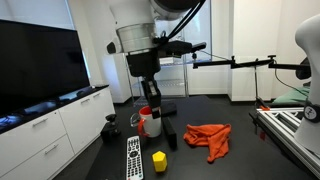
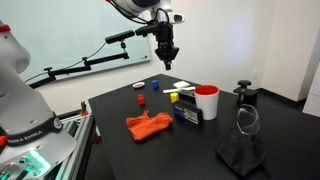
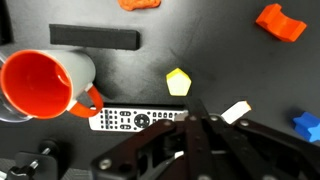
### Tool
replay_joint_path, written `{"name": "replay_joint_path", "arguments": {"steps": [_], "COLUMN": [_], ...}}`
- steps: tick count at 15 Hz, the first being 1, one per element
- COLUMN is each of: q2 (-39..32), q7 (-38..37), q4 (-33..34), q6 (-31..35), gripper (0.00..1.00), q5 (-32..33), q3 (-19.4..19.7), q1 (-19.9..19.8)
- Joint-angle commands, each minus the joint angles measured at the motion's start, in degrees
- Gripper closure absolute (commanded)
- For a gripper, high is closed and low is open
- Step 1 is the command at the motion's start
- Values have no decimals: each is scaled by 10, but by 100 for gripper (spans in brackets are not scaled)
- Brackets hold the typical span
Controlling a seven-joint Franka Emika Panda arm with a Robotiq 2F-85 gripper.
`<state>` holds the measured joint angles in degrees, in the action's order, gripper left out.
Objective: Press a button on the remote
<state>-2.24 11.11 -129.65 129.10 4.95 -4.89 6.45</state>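
**A:** While the gripper (image 1: 151, 103) hangs well above the worktop (image 2: 190, 150), we're in approach, no contact. Jaws look pressed together, wrist view's well lit.

**B:** Remote (image 3: 138, 120)?

**A:** Flat, in from the worktop's edge, just beside the red mug (image 3: 45, 82), buttons up. Next: shift over it, descend straight, tip onto one button, clear of the mug.

- The Panda arm (image 1: 135, 35) comes in from the top of both exterior views, its last links turned near vertical
- The Robotiq gripper (image 2: 169, 62) points straight down and hangs in the air
- In the wrist view its fingers (image 3: 188, 132) rise from the bottom edge, their tips drawn together
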Motion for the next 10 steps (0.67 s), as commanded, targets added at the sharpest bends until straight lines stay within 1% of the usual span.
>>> {"name": "replay_joint_path", "arguments": {"steps": [1,10], "q2": [38,68], "q7": [26,40], "q4": [-23,-49], "q6": [-6,-11], "gripper": [100,100], "q5": [-19,-19], "q3": [-2,3], "q1": [-6,-9]}}
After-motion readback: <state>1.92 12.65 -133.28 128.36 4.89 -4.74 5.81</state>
